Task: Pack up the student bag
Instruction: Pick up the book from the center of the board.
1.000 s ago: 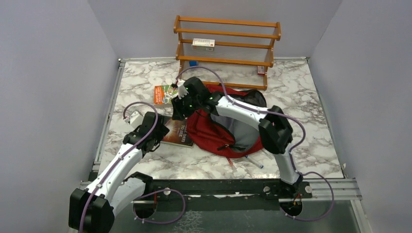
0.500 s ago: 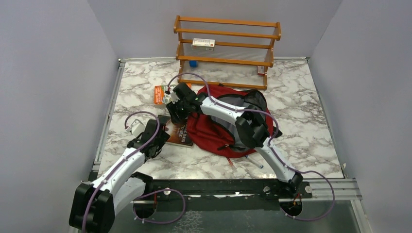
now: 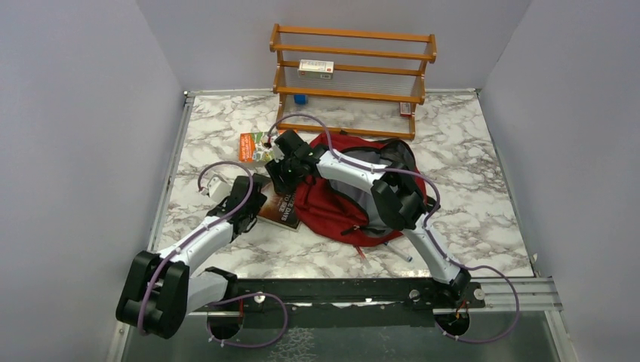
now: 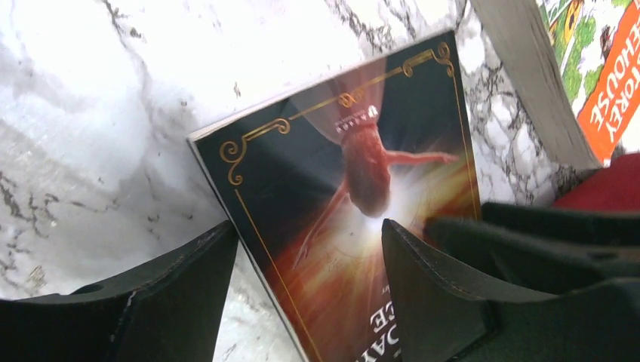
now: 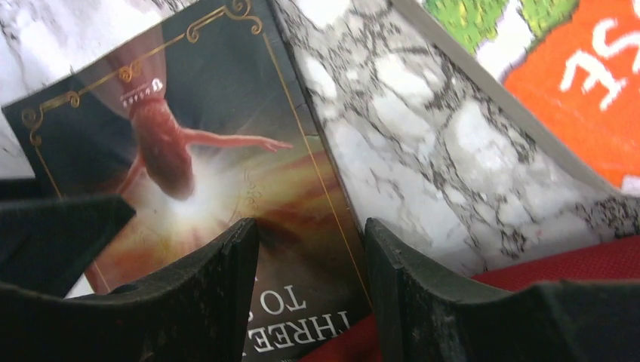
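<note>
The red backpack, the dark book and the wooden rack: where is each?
student bag (image 3: 324, 211), top external view, red front fabric.
dark book (image 4: 355, 173), left wrist view, cover's middle.
wooden rack (image 3: 353, 33), top external view, top rail.

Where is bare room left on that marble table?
Bare marble tabletop: right of the dark-red fabric backpack and at the far left beside the wooden rack. Crowded: left of the backpack, where the dark book, orange book, left pincer and right pincer meet.
</note>
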You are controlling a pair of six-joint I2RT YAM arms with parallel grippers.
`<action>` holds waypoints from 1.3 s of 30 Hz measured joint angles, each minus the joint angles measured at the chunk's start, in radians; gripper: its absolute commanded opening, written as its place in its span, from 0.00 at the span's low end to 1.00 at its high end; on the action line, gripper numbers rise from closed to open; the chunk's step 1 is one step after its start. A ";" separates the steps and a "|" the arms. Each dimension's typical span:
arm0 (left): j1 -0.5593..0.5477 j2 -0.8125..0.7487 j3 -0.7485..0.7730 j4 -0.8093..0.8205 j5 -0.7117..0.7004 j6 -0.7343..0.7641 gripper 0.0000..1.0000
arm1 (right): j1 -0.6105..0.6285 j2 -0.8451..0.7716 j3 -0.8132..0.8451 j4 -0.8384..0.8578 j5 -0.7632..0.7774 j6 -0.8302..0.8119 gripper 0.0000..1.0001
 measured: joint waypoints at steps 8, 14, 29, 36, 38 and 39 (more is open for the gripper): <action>0.058 0.113 0.043 0.080 -0.035 -0.003 0.70 | -0.028 -0.038 -0.061 -0.014 -0.090 0.031 0.53; 0.154 0.187 0.124 0.047 -0.050 0.063 0.72 | -0.023 -0.049 -0.090 -0.022 -0.212 0.060 0.51; 0.230 0.262 0.225 -0.126 -0.021 0.284 0.84 | 0.008 -0.169 -0.298 0.068 -0.148 0.187 0.54; 0.233 0.130 0.126 -0.098 0.058 0.323 0.76 | 0.006 -0.172 -0.309 0.082 -0.149 0.214 0.54; 0.237 0.090 0.093 -0.077 0.089 0.340 0.73 | 0.006 -0.173 -0.310 0.084 -0.149 0.218 0.54; 0.238 0.074 0.081 -0.071 0.103 0.344 0.71 | 0.006 -0.173 -0.310 0.084 -0.150 0.220 0.54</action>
